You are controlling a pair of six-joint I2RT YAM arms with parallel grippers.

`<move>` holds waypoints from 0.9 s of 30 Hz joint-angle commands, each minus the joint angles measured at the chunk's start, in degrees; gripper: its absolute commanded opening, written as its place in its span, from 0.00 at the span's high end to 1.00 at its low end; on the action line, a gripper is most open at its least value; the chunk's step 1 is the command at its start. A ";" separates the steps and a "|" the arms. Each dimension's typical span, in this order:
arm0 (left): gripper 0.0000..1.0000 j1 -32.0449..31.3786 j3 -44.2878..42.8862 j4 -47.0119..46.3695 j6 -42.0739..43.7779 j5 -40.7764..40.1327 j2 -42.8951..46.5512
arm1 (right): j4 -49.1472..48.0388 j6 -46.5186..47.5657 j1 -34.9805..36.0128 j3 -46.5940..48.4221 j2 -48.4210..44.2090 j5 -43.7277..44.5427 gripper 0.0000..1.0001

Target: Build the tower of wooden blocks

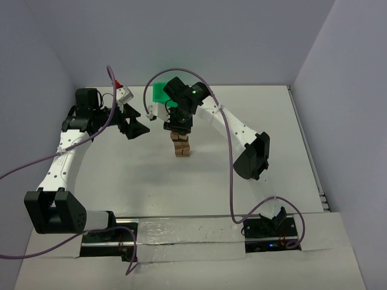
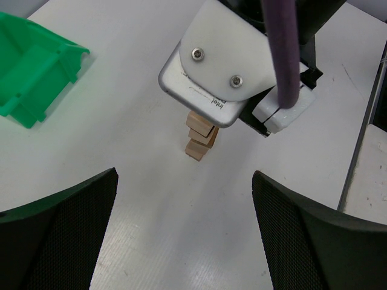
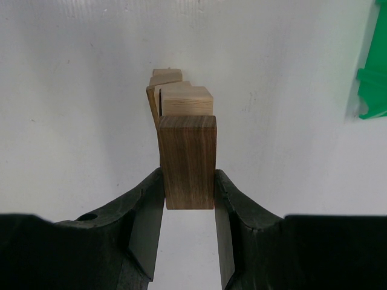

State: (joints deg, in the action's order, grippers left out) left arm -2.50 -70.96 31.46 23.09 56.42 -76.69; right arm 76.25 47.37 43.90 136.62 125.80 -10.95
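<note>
- As the right tool (image 3: 187, 192) was closed on a dark brown block (image 3: 186, 158), gripping its two long sides so that the block stood out ahead of the fingers, the block's free end could meet the stack first.
- The wood block tower (image 1: 181, 146) stood near the middle of the tabletop (image 1: 121, 181), directly under the right tool. Its light tan blocks sat slightly turned against each other, not in one clean line.
- In the right wrist view the dark block was over the top tan block, but I could not tell whether it already touched it.
- I judged that this hold from above kept the fingers away from the lower blocks, so only the new piece would press on the stack.
- The left tool (image 1: 138, 125) was wide and held nothing. It hung to the left of the tower, well apart, probably to leave the way free.
- The green bin (image 2: 36, 72) lay behind the tower, toward the far wall, apart from it.
- Open tabletop lay on all sides of the tower and no edge was near. The narrow stack itself seemed the main risk, because a small side push could tip it.
</note>
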 commanded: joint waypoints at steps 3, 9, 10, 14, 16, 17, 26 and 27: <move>0.02 0.39 -0.82 -1.23 0.61 1.94 0.16 | -1.07 -0.59 0.45 2.60 0.53 0.44 0.81; 0.02 0.39 -0.94 -1.32 0.42 2.20 -0.22 | -1.19 -0.40 0.92 2.74 0.67 0.71 0.76; 0.02 0.39 -0.97 -1.32 0.41 2.20 -0.22 | -1.31 -0.35 1.05 2.66 0.64 0.84 0.75; 0.02 0.39 -0.94 -1.32 0.46 2.12 -0.14 | -1.45 -0.35 1.10 2.77 0.67 1.02 0.69; 0.02 0.39 -0.79 -1.40 0.46 2.11 0.02 | -1.54 -0.38 1.42 2.69 0.73 1.17 0.67; 0.02 0.39 -0.85 -1.39 0.46 2.11 0.12 | -1.54 -0.45 1.54 2.69 0.84 1.28 0.65; 0.01 0.39 -1.00 -1.38 0.25 2.02 0.13 | -1.80 -0.59 1.63 2.58 0.10 1.55 0.45; 0.01 0.39 -1.04 -1.42 0.16 2.00 0.13 | -1.83 -0.64 1.65 2.60 -0.11 1.55 0.44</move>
State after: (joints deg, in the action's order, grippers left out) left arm -2.50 -70.96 31.46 23.11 56.42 -76.75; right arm 75.79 47.36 45.04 136.64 126.15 -9.77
